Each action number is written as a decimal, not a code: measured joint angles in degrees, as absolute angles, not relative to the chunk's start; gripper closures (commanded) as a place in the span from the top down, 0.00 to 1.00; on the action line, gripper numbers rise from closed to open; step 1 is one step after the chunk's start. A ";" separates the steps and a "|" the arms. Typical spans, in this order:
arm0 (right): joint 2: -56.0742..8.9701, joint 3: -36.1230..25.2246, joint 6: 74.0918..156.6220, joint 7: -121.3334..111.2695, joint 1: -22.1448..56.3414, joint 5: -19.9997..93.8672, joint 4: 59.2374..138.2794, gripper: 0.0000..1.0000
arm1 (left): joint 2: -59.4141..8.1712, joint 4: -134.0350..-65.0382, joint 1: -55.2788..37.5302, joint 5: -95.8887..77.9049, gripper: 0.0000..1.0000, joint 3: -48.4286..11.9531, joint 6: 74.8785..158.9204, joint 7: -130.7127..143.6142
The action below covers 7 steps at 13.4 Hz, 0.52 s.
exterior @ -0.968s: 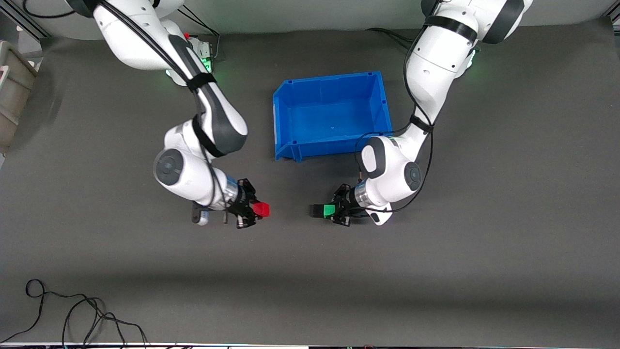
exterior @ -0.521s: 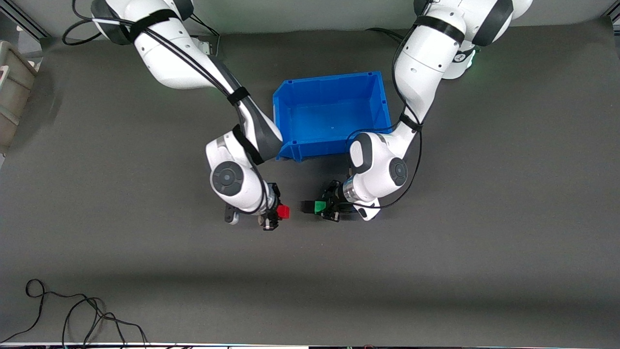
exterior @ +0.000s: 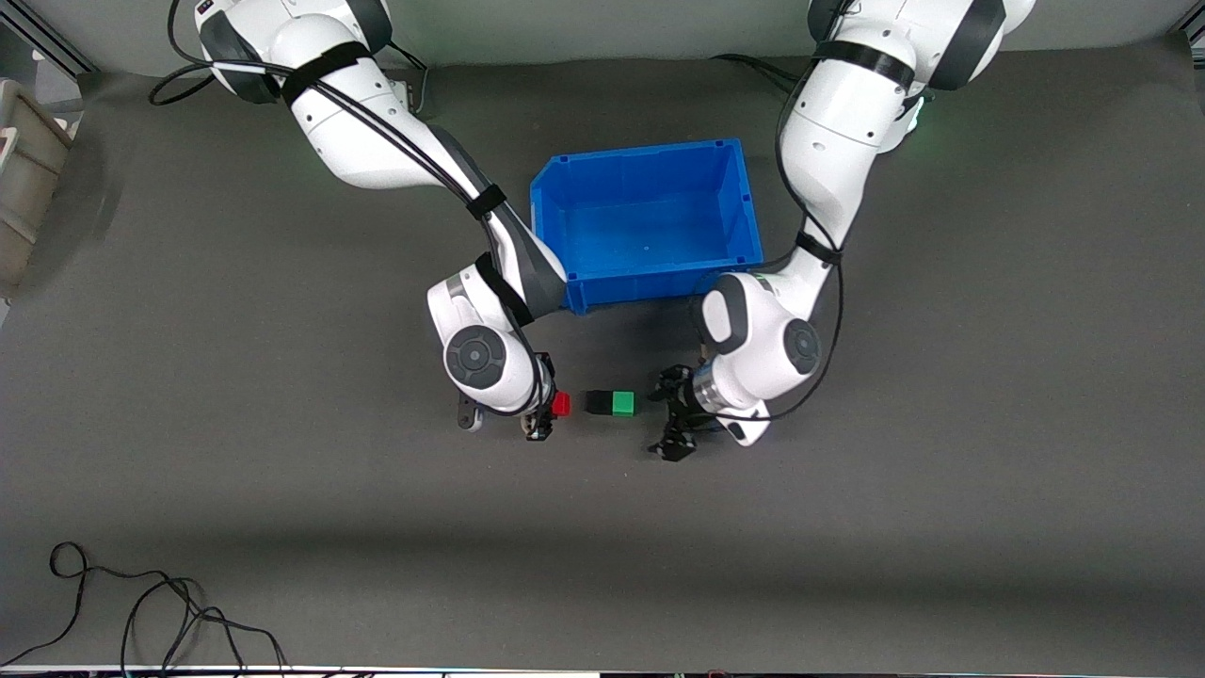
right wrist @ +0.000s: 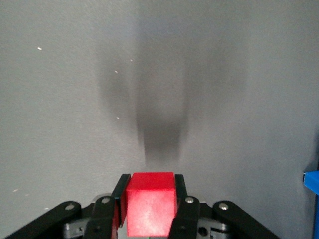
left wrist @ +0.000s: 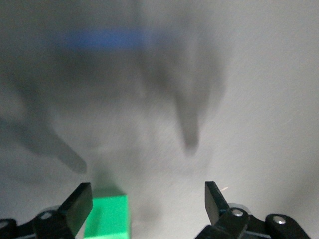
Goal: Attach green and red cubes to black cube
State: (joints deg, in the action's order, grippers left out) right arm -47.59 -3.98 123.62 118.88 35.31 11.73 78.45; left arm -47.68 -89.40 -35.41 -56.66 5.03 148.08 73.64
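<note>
Front view: clamping red cube tight in right gripper, low over the table, just beside black cube and apparently not touching it. Lying joined mid-table, black cube and green cube, nearer the front camera than blue bin. Hanging spread wide and empty, left gripper, just beside green cube.

Left wrist view: standing well apart, fingers, gripping nothing; green cube sitting by one of them.

Right wrist view: pinching red cube squarely between both fingers.

Judging the step: easing red cube straight onto black cube's bare face, keeping faces level and square, going slowly, since likely pushing the unheld pair toward the left arm's end otherwise.
</note>
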 measured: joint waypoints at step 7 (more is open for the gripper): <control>-50.12 -3.97 123.46 122.27 38.28 11.73 78.44 0.00 | -36.83 -88.82 -24.04 -41.70 1.00 17.81 110.14 59.34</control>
